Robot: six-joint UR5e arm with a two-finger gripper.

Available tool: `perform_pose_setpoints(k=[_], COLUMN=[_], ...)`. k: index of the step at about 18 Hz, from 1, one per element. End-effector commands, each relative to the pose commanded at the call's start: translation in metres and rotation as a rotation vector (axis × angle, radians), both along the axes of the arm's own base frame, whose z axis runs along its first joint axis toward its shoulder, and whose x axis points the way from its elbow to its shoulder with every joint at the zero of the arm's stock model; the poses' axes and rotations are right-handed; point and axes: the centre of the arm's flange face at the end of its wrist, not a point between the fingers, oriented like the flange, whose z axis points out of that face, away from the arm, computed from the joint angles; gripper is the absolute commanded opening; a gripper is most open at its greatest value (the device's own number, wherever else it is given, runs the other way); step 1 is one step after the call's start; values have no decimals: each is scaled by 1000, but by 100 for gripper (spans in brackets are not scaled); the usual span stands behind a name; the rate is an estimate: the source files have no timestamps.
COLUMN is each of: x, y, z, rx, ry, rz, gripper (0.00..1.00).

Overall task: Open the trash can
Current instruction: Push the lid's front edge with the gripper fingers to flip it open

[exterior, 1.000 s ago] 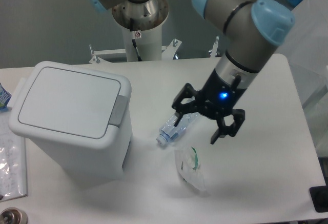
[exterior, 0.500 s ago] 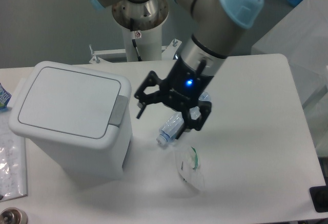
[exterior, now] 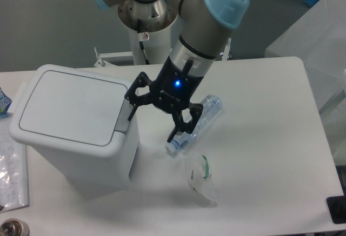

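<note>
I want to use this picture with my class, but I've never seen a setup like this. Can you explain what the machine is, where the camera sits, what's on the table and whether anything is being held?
One fixed camera looks down on a white table. The grey and blue machine is a robot arm; its black two-fingered tool is open and holds nothing. One finger is close to the grey latch button of the white trash can, whose lid is shut. A plastic bottle lies on its side beside the tool, and a crumpled clear bag lies nearer the camera.

A robotics lab: a grey-and-blue robot arm (exterior: 208, 14) mounted on a pedestal (exterior: 147, 25) behind a plain white surface (exterior: 270, 139), grey wall behind.
</note>
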Motion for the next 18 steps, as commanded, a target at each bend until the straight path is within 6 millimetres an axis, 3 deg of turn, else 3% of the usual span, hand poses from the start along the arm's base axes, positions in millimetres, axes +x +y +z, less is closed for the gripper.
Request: perform_pose_setpoints(k=[9,14,18], x=[-1,-4,-32], y=[2,3,-13], z=[-4,9,25], rx=[-5,12,36], ry=[-4,18,62], rz=[-1,-5,22], gripper=[100,100,100])
